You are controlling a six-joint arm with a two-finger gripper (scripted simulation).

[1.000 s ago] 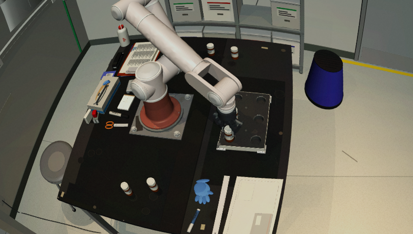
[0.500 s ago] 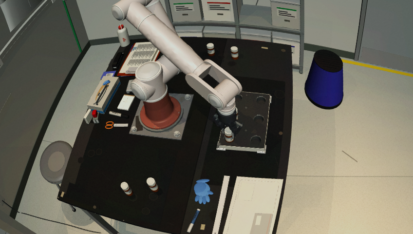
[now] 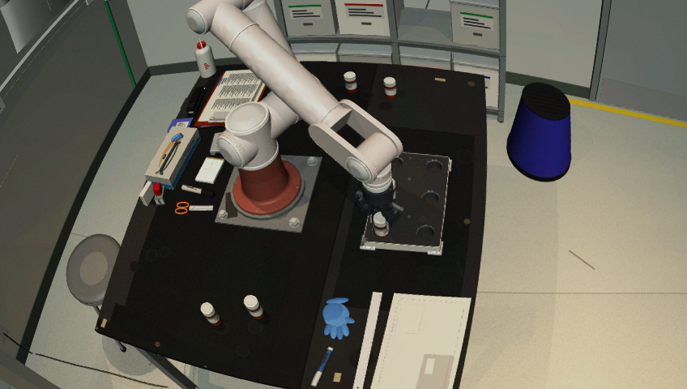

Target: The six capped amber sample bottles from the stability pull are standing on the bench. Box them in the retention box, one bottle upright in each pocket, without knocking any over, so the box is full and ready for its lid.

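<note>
An amber bottle with a white cap point(image 3: 380, 224) stands upright at the near-left pocket of the retention box point(image 3: 410, 202), gripped by my closed gripper point(image 3: 380, 215) from above. The box is a dark tray with a pale rim, right of my arm's base. Three pockets on its right side show as empty holes. The other left pockets are hidden behind my wrist. Two more bottles point(image 3: 350, 82) point(image 3: 389, 87) stand at the far edge of the bench. Two others point(image 3: 210, 313) point(image 3: 253, 306) stand near the front-left edge.
Behind the bench stands a shelf with labelled bins point(image 3: 390, 24). A blue waste bin point(image 3: 541, 130) sits on the floor to the right. A blue glove point(image 3: 337, 318), a pen and a pale lid point(image 3: 419, 342) lie at the front. Notebook, scissors and tools lie left of my base point(image 3: 265, 188).
</note>
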